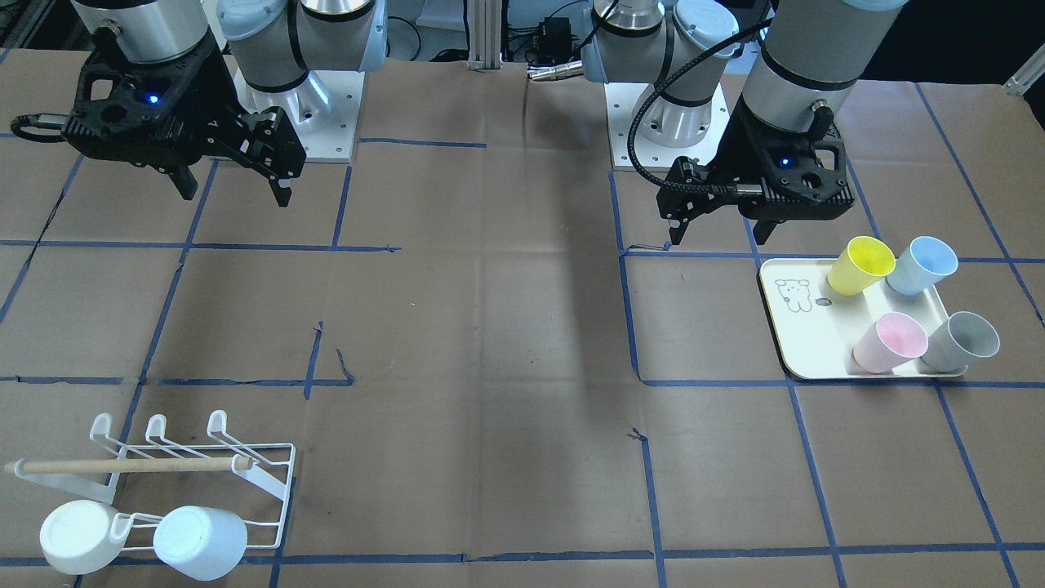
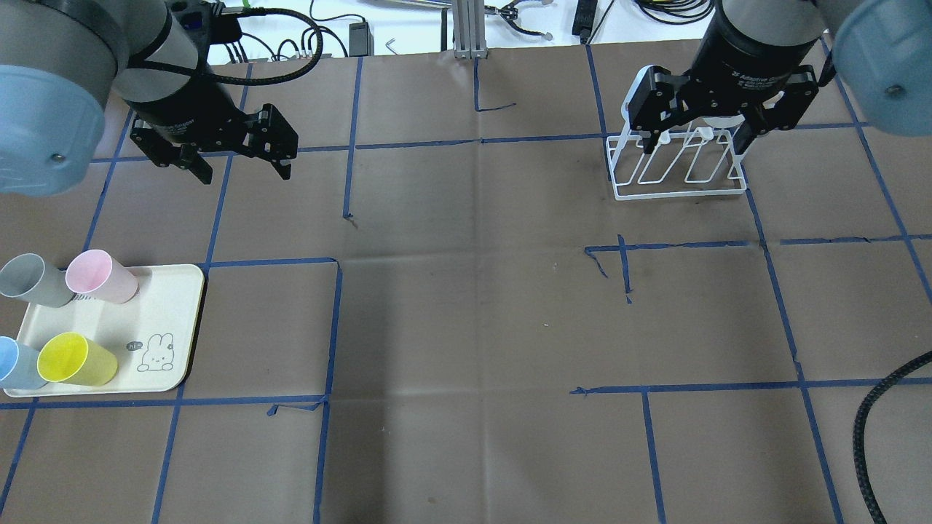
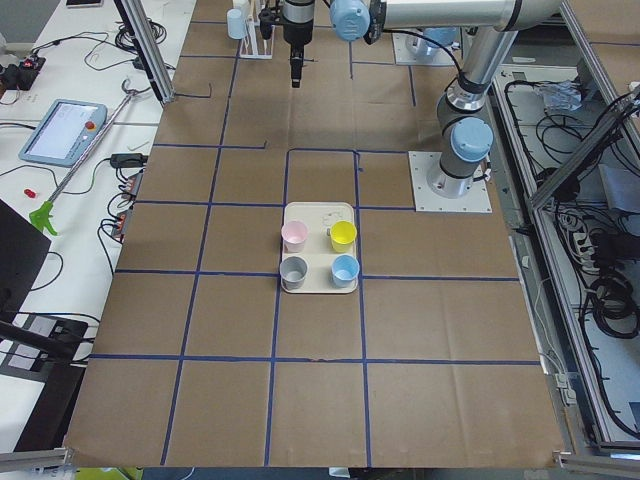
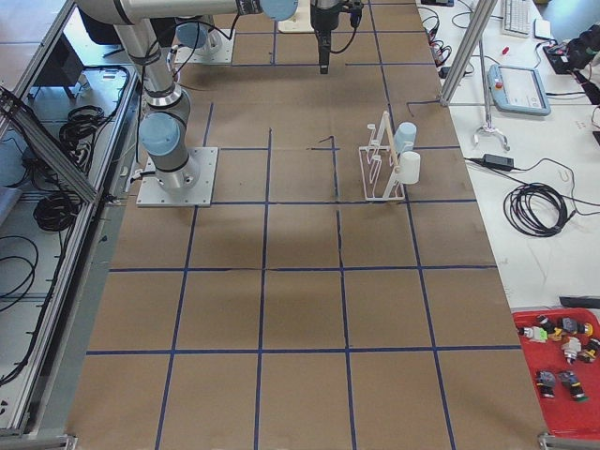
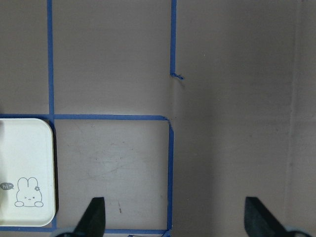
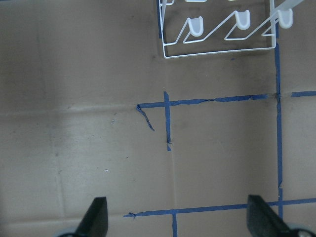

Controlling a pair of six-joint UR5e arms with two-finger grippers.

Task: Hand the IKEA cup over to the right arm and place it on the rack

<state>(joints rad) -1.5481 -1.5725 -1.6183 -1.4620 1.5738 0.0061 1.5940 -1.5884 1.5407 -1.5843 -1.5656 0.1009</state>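
**On the taped surface: both grippers empty, four cups left to move**

At the robot's left end of the surface [image 2: 473, 313], a cream tray [image 2: 156, 298] carries four upright cups: the yellow cup [image 2: 76, 359] and the blue cup [image 2: 14, 364] nearer the robot, the pink cup [image 2: 102, 276] and the grey cup [image 2: 33, 280] farther from it. The left gripper [image 2: 244, 173] hangs above bare surface beyond the tray, well apart from every cup. Its jaws are spread wide and nothing lies between them, as the left wrist view confirms. At the opposite end stands the rack [image 1: 216, 422], with a wooden dowel [image 1: 122, 465] across it. A white cup [image 1: 80, 535] and a pale blue cup [image 1: 200, 543] sit mouth-down on the prongs of its outer row, while the three prongs of the other row are bare. The right gripper [image 2: 694, 149] hovers on the robot's side of the rack, likewise spread and empty.

Judged from this layout, two cups appear already hung, and the present transfer has not started: no tray cup is grasped, lifted or handed over. What is left is the whole sequence of pick-up by the left gripper, hand-over near mid-surface, and hanging on a free prong by the right gripper.
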